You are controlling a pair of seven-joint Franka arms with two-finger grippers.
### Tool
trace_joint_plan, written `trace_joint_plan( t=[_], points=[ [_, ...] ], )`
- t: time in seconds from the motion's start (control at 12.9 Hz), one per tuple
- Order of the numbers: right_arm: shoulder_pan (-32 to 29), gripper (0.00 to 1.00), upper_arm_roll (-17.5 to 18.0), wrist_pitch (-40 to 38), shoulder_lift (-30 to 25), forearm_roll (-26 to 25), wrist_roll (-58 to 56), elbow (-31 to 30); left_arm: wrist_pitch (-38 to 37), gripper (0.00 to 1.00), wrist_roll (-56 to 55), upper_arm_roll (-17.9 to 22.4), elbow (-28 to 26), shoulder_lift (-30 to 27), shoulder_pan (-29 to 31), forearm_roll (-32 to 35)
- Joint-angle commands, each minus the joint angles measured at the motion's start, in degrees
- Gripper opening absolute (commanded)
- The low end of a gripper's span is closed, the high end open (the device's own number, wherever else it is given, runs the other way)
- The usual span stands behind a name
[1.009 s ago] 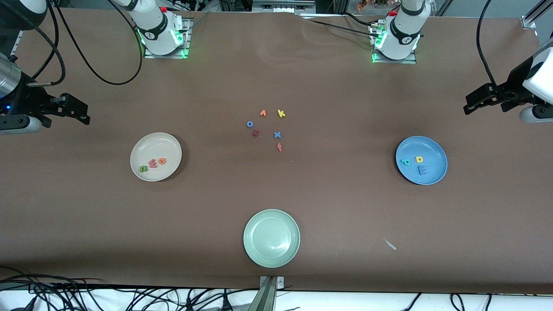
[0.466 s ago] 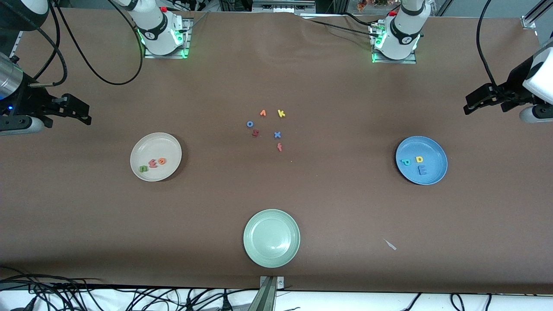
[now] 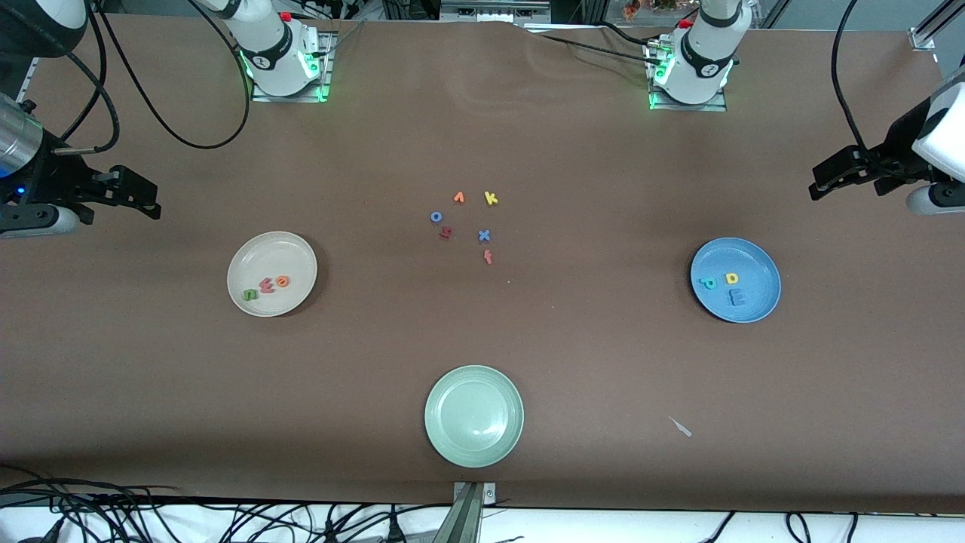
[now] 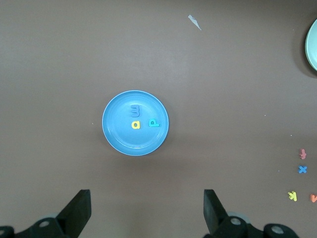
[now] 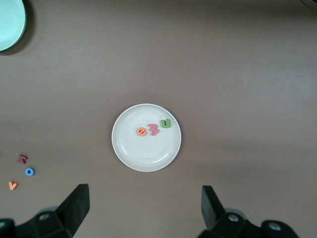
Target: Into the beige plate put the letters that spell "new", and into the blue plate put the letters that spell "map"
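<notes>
Green n [image 3: 249, 294], pink w [image 3: 266, 284], orange e [image 3: 282, 281] in beige plate [image 3: 252, 253], below released right gripper [image 5: 143, 208]. Blue m [image 3: 736, 299], yellow a [image 3: 731, 278], teal p [image 3: 708, 283] in blue plate [image 3: 761, 260], below released left gripper [image 4: 146, 210]. Both up at table ends, waiting. Likely featherlight, soft foam; pinch across flat edges. Sorting looks unfinished.

Even, soft overhead light, and we see it sharp in every view.
We find only faint shadows hugging the plates on the table [image 3: 573, 354]; mild glare sits on the pale green plate [image 3: 473, 415], and green lamps glow at both arm bases.
</notes>
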Motion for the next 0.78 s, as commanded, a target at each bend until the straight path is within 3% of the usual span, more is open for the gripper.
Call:
trace_joint_plan(
  t=[0.0, 0.7],
  points=[
    [0.1, 1.0, 0.0, -0.6, -0.1, 0.9, 0.4, 0.5, 0.6, 1.0, 0.8, 0.0, -0.5, -0.5, 0.1, 0.1],
    [0.0, 1.0, 0.0, -0.5, 0.5, 0.9, 0.0, 0.6, 0.6, 1.0, 0.9, 0.0, -0.5, -0.5, 0.1, 0.1]
  ],
)
